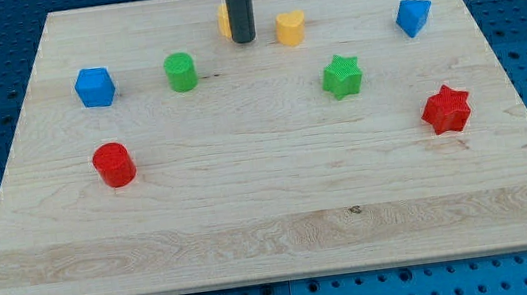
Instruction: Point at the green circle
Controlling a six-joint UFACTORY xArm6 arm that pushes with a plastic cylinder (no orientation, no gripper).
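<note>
The green circle point(181, 72) stands on the wooden board point(271, 207) at the upper left of the middle. My tip point(243, 40) is at the view's top centre, to the right of and a little above the green circle, apart from it. The dark rod partly hides a yellow block point(225, 20) just behind it on its left.
A blue cube point(94, 88) sits left of the green circle. A red circle point(114, 165) is at lower left. A yellow heart point(290, 28) is right of my tip. A green star point(341, 76), a red star point(445, 110) and a blue block point(413, 16) are on the right.
</note>
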